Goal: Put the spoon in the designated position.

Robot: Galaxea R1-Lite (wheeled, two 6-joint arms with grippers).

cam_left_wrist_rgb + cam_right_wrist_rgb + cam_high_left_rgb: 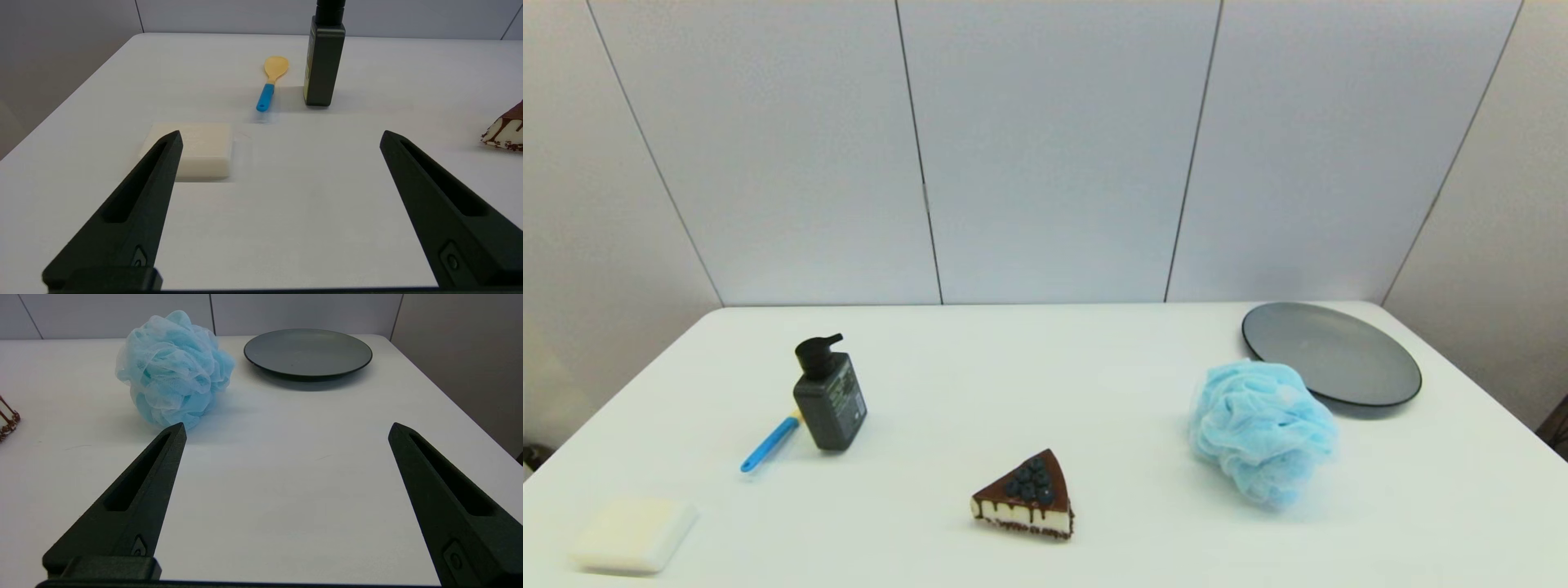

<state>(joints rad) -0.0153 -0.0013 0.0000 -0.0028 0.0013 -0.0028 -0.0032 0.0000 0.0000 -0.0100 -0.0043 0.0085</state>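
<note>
The spoon (770, 442) lies flat on the white table at the left, its blue handle toward me and its yellow bowl (276, 66) partly hidden behind the black pump bottle (829, 396) in the head view. In the left wrist view the spoon (269, 83) lies just beside the bottle (323, 61), well beyond my left gripper (282, 139), which is open and empty. My right gripper (286, 430) is also open and empty, over bare table near the front right. Neither arm shows in the head view. The designated position carries no mark that I can pick out.
A cream soap bar (636, 534) sits at the front left corner, close to the left gripper's finger (155, 171). A cake slice (1029, 496) lies front centre. A blue bath pouf (1262, 431) stands at the right, with a dark grey plate (1331, 353) behind it.
</note>
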